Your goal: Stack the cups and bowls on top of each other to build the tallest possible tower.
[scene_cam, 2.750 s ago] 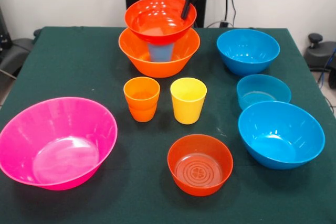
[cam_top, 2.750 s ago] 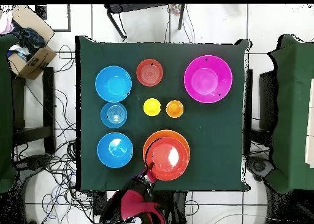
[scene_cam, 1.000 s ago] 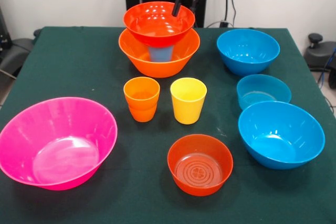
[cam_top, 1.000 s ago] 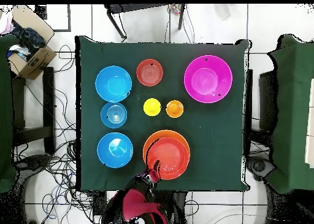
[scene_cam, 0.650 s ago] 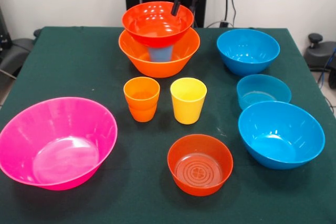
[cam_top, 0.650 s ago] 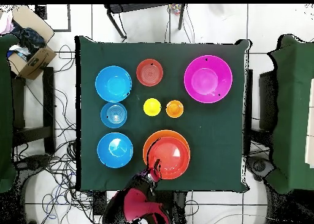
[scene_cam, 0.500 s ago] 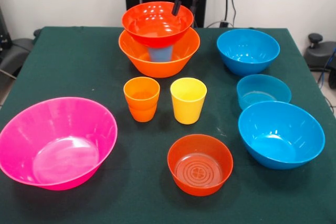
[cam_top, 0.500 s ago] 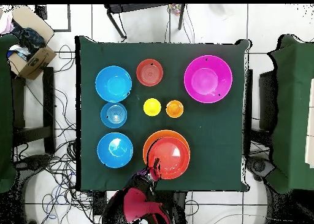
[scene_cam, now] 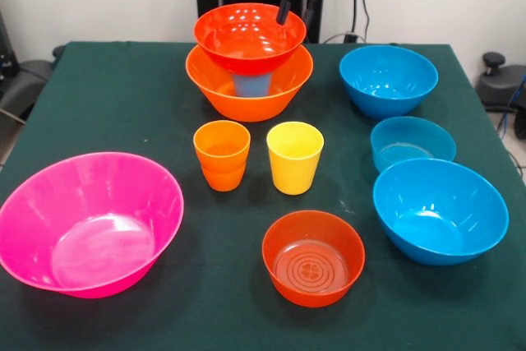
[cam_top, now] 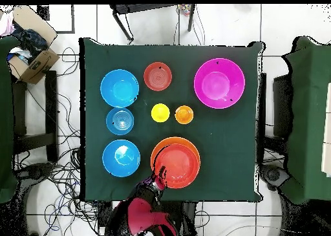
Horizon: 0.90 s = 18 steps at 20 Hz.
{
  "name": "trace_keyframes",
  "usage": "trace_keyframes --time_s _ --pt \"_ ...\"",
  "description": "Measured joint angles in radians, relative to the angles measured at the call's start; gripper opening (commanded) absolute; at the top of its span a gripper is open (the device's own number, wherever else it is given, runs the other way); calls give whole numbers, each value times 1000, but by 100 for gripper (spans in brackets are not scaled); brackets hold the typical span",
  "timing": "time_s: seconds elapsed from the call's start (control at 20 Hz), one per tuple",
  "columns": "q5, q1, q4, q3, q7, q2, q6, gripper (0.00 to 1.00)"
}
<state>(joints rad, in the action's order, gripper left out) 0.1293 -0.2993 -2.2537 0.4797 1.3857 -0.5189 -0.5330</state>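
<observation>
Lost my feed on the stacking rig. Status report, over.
Pincer open, empty, at the top red-orange bowl's rim. Tower: that bowl on blue cup in big orange bowl. Orange cup, yellow cup loose; nothing blocking.

My bowls — the pink one, the big orange one, the blues — are glossy plastic that catches the light. The yellow cup is smooth plastic with a duller sheen. The table wears matt green cloth — my gripper shows shiny red casing over black fingers.
</observation>
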Motion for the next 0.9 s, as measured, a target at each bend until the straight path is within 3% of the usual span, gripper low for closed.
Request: trace_keyframes --time_s 0.65,0.9 --pt "0 -18 0 -17 1 -23 90 100" --pt "0 -18 0 -25 1 -65 148 100"
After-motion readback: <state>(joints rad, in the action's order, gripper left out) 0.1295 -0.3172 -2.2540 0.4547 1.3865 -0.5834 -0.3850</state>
